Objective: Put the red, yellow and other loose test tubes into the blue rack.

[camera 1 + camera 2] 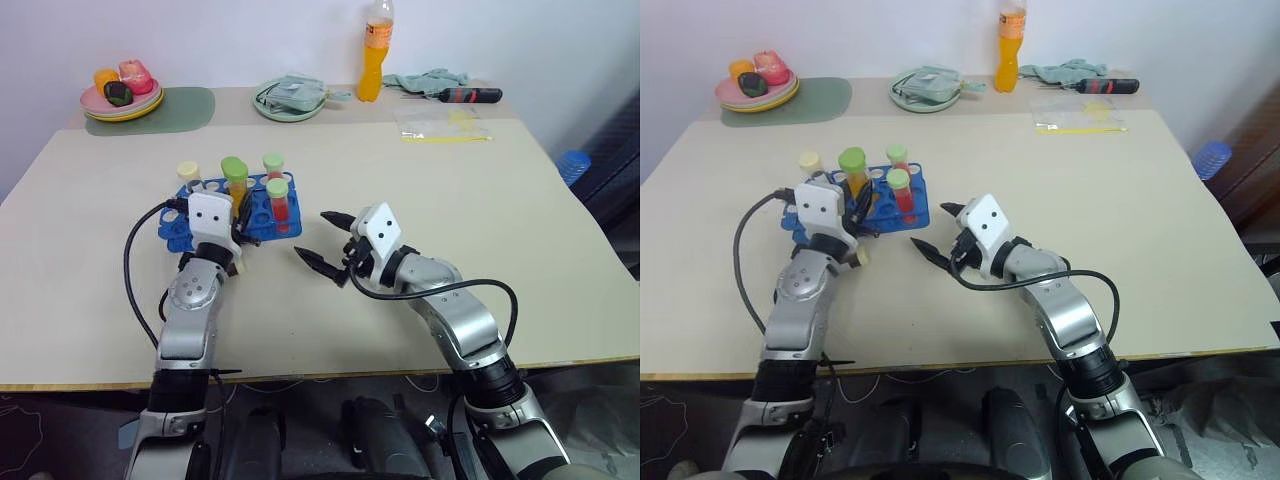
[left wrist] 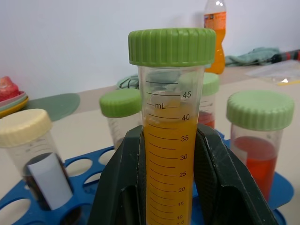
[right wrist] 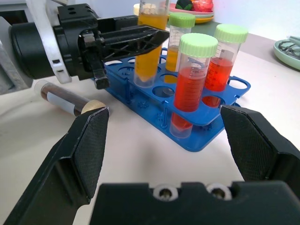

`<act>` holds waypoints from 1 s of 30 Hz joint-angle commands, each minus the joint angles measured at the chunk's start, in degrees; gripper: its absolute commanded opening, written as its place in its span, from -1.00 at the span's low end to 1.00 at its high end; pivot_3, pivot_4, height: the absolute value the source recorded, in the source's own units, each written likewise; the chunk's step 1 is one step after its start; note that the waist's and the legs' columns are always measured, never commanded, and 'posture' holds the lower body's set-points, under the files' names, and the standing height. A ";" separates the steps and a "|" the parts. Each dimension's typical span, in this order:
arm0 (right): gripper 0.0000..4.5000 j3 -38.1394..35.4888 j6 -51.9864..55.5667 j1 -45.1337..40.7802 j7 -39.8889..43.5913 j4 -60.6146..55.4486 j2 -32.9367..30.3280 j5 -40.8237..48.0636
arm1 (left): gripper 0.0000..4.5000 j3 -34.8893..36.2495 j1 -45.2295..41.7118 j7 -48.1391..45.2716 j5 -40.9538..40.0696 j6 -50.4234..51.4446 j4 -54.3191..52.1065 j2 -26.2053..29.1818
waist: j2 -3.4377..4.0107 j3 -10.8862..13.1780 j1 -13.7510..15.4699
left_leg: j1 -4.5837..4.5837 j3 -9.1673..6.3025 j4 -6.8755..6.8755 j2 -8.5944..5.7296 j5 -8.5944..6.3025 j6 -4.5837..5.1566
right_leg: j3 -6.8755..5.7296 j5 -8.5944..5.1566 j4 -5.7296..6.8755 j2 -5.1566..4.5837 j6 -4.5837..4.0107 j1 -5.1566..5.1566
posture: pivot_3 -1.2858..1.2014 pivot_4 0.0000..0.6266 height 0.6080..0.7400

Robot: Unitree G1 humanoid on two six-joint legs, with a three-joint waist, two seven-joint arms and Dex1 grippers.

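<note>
**Yellow tube upright over the blue rack, one dark tube still lying loose**

Yellow liquid marks the tube I'm holding. From the left eye view, my left end effector (image 1: 232, 205) has the yellow tube (image 1: 235, 180) pinched upright, green cap on top, over the near-left part of the blue rack (image 1: 262, 222) on the desk (image 1: 450, 240). Its long axis is vertical, so I judge the coming move to be a straight descent into an open hole. Two red tubes (image 1: 279, 205) and a pale-capped tube (image 1: 189, 176) already stand in the rack. My right end effector (image 1: 325, 245) sits just right of the rack, spread wide and holding nothing.

The right eye view gives the same layout. It adds the tan cap of a dark tube (image 1: 859, 256) peeking out beside my left wrist, on the desk on the near side of the rack.

In the left wrist view, both fingers (image 2: 215, 183) are closed flat against the yellow tube's sides, low on the body. Rack holes show below and to the side, but I cannot tell which hole lies directly under the tube's foot.

The right wrist view shows the dark tube (image 3: 63, 99) lying flat on the desk, under the left end effector, its long axis roughly level and its cap toward my right side. The empty right end effector is farther from it but is the freer of the two to take it.
</note>
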 commanded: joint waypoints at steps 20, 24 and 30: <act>0.87 0.33 -0.42 0.22 0.17 -2.59 0.43 0.41 | -0.65 0.16 0.71 2.24 0.80 -2.91 2.09 1.44 | 0.00 0.00 -0.11 | 0.01 -0.01 -0.03 0.00 0.00 0.00 | 0.00 0.00 -0.01 0.01 0.00 -0.01 | 0.03 -0.52 1.00; 0.87 0.35 -0.52 0.22 0.13 -2.55 0.48 0.33 | -0.65 0.27 0.45 1.73 -0.48 -2.66 2.74 1.02 | 0.00 0.00 -0.09 | 0.01 -0.01 -0.05 0.00 0.00 0.00 | 0.00 0.00 -0.03 0.01 0.00 0.00 | 0.03 -0.52 1.00; 0.87 0.39 -0.61 0.31 -0.01 -2.72 0.48 0.17 | 0.24 1.13 0.63 1.72 -1.92 -2.09 2.47 0.53 | 0.00 0.00 -0.06 | 0.00 -0.01 -0.07 0.00 0.00 0.00 | 0.00 0.00 -0.06 0.01 0.00 0.00 | 0.03 -0.52 1.00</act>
